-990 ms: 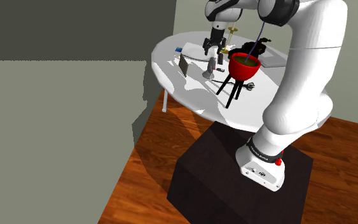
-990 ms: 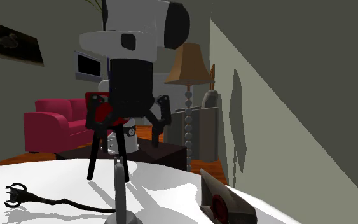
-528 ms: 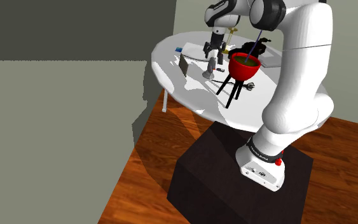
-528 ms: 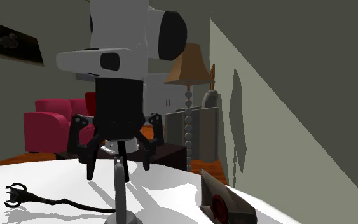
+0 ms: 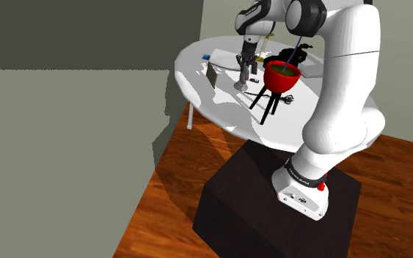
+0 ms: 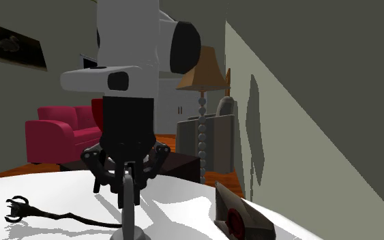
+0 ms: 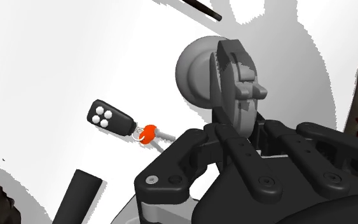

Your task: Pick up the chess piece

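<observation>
Tall grey chess piece [image 5: 240, 79] w/ round base stands upright on round white table [image 5: 205, 102], just beside the red bowl-shaped pot on black tripod legs [image 5: 281, 75], on the pot's shoulder-view-left side. Base is flat on the table, not lifted.

All-black two-finger gripper [image 5: 246, 64] comes down from above, fingers drawn in on the piece's upper part; in the second exterior view the gripper [image 6: 127, 181] clasps the head w/ stem below and base [image 6: 127, 217] still standing on the table. In the wrist view the gripper [image 7: 238, 95] pinches the top, w/ the round base [image 7: 196, 70] visible beyond. Judged gripping, hold is high and narrow.

Risks:
- Grip sits near the top of a slim, smooth-looking shape, so it could slip or swing on lift, esp. if the pinch is off-centre.
- If it slips, the piece prob. tips; the pot's tripod legs are close, so it could knock or lodge against them.
- Sideways pull before clearing the table could drag the base and topple it toward the pot.
- Black key fob w/ orange tag [image 7: 110, 118] lies on the pot's piece side, near the base; a dropped piece could land on it and roll.

Straight-up lift looks safest.
</observation>
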You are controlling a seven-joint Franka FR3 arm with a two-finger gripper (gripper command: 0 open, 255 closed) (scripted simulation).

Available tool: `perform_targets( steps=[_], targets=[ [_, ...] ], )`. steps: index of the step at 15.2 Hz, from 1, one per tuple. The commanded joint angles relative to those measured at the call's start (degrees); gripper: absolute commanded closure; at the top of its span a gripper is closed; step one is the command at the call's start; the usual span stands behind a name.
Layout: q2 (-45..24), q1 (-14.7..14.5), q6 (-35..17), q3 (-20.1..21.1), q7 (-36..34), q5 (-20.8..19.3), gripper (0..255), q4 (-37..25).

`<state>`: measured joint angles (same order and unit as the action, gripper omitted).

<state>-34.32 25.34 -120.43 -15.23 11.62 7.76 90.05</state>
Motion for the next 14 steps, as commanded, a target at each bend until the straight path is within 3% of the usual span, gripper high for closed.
perform_targets(
  steps=[1,6,14],
  targets=[
    [-0.06,0.0,0.0,0.02,0.0,0.01,255,0.05],
    [-0.03,-0.02,0.03,0.01,-0.01,0.0,255,0.06],
    [2.73,-0.25,4.74,-0.48,-0.36,-0.77,255,-1.96]
  ],
)
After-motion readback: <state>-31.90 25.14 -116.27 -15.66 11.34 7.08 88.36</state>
